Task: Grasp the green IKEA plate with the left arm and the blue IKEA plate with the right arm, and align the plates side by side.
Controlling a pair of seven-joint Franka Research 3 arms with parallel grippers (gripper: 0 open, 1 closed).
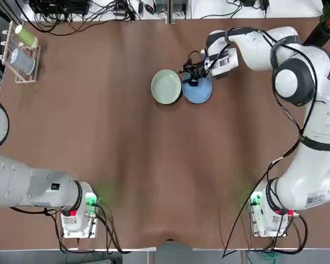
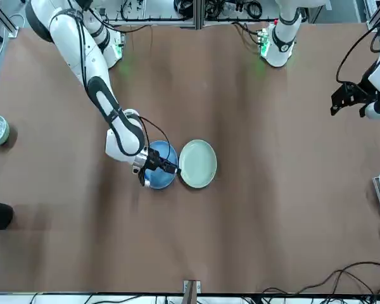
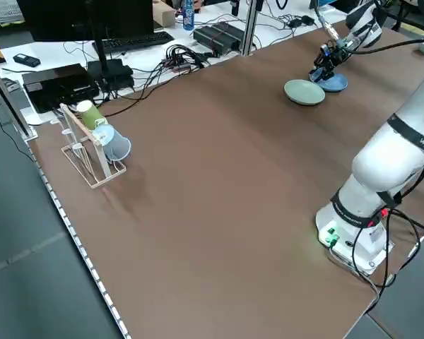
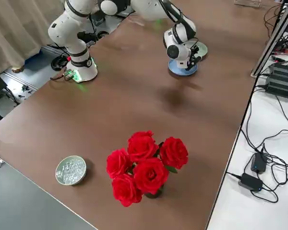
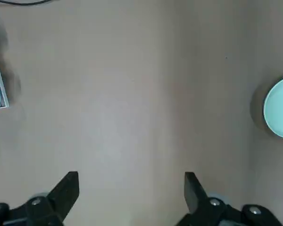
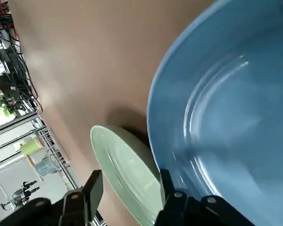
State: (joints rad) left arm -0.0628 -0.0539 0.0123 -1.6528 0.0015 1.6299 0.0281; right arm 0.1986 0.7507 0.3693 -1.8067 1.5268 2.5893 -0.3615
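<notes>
The green IKEA plate (image 1: pixel 166 86) and the blue IKEA plate (image 1: pixel 198 91) lie side by side on the brown table, rims touching, toward the far side. My right gripper (image 1: pixel 192 78) is at the blue plate's far rim, partly open. In the right wrist view one finger (image 6: pixel 169 184) is inside the blue plate (image 6: pixel 226 117) and the other finger (image 6: pixel 92 188) outside it, with the green plate (image 6: pixel 125 165) just beyond. My left gripper (image 5: pixel 131 181) hangs open over bare table, far from both plates. The left gripper (image 2: pixel 349 96) is at the table's left side.
A wooden rack (image 1: pixel 21 52) with cups stands at the far left corner. Red roses (image 4: pixel 144 167) and a small bowl (image 4: pixel 71 170) sit at the table's right end. Cables and electronics (image 3: pixel 198 39) run along the far edge.
</notes>
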